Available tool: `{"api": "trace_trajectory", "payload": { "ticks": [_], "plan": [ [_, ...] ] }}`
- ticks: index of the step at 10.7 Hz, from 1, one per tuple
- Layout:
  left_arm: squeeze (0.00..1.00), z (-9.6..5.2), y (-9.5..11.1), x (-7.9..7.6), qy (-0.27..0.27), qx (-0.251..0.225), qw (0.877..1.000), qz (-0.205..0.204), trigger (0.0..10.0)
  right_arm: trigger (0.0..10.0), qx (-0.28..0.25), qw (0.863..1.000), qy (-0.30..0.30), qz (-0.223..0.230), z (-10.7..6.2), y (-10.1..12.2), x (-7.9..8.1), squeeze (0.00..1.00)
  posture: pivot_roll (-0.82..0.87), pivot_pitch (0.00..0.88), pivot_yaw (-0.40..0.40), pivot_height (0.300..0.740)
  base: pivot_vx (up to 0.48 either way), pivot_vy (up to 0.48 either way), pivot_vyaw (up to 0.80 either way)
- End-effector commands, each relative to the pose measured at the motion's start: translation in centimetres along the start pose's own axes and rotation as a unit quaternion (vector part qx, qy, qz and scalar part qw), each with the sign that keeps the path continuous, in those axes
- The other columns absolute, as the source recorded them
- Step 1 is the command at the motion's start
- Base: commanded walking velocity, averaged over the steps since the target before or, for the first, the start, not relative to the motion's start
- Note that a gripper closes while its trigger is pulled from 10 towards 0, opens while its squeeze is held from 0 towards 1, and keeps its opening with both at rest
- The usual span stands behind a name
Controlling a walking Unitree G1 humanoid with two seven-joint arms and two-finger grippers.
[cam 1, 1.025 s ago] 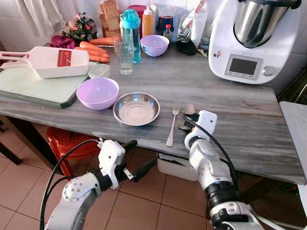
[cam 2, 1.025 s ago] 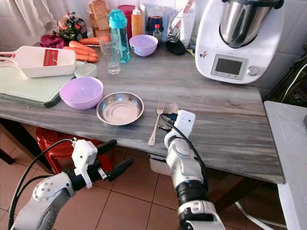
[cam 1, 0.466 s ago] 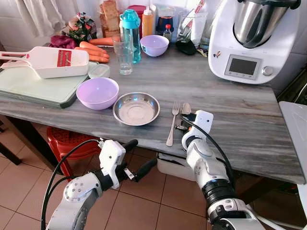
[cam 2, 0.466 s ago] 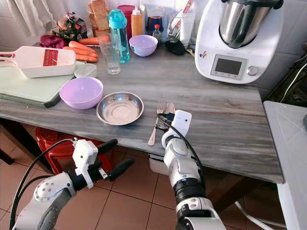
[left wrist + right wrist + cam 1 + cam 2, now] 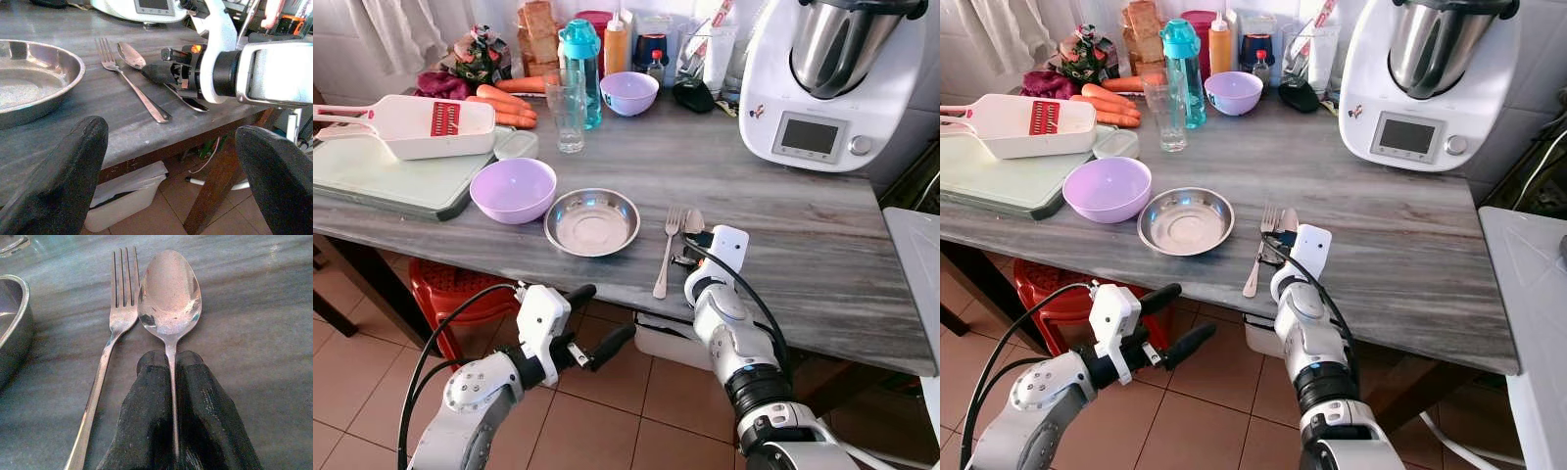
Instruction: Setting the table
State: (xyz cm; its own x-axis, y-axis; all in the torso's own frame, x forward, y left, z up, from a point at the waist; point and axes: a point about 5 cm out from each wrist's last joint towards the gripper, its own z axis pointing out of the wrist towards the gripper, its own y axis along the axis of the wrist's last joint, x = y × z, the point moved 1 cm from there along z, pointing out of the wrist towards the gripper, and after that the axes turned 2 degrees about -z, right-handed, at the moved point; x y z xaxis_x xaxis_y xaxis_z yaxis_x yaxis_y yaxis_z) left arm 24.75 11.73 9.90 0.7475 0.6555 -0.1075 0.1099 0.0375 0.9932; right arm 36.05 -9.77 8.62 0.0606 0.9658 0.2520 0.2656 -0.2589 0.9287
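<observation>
Right wrist view: right tool (image 5: 171,363) pinches a spoon (image 5: 169,296) beside the fork (image 5: 113,328) on the grey wood-grain table (image 5: 254,308).

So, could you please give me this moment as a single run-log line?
step: placing spoon | right gripper: shut on spoon handle, beside fork, right of steel plate | left gripper: open, off front table edge

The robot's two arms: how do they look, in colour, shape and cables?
Both arms are silver-grey, built of rounded jointed segments with black rings at the joints. Each wrist carries a white, boxy housing. The left end effector has two long black fingers with thick rounded tips; the right end effector has the same black fingers. Thin black cables loop along the outside of each forearm. A small orange light glows on the right wrist.
</observation>
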Motion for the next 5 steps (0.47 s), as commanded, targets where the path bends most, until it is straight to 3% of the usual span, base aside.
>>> {"api": "trace_trajectory", "payload": {
  "ticks": [1, 2, 3, 5],
  "plan": [
    [0.0, 0.07, 0.09, -0.27, -0.002, 0.004, 1.0, 0.005, 10.0, 10.0, 0.006, 1.0, -0.01, 0.002, 0.11, -0.15, -0.37, 0.0, 0.11, 0.073, -0.031, 0.74, 0.0, 0.0, 0.0],
    [0.0, 0.09, 0.06, -0.3, -0.002, 0.005, 1.0, 0.004, 10.0, 10.0, 0.005, 1.0, -0.008, 0.004, 0.13, -0.15, -0.36, 0.0, 0.11, 0.073, -0.031, 0.74, 0.0, 0.0, 0.0],
    [0.0, 0.1, 0.04, -0.31, -0.002, 0.005, 1.0, 0.003, 10.0, 10.0, 0.004, 1.0, -0.008, 0.006, 0.15, -0.17, -0.33, 1.0, 0.11, 0.073, -0.031, 0.74, 0.0, 0.0, 0.0],
    [0.0, 0.13, 0.05, -0.34, -0.002, 0.005, 1.0, 0.004, 10.0, 10.0, 0.003, 1.0, -0.006, 0.007, 0.19, -0.2, -0.26, 1.0, 0.11, 0.073, -0.03, 0.74, 0.0, 0.0, 0.0]
  ]
}}
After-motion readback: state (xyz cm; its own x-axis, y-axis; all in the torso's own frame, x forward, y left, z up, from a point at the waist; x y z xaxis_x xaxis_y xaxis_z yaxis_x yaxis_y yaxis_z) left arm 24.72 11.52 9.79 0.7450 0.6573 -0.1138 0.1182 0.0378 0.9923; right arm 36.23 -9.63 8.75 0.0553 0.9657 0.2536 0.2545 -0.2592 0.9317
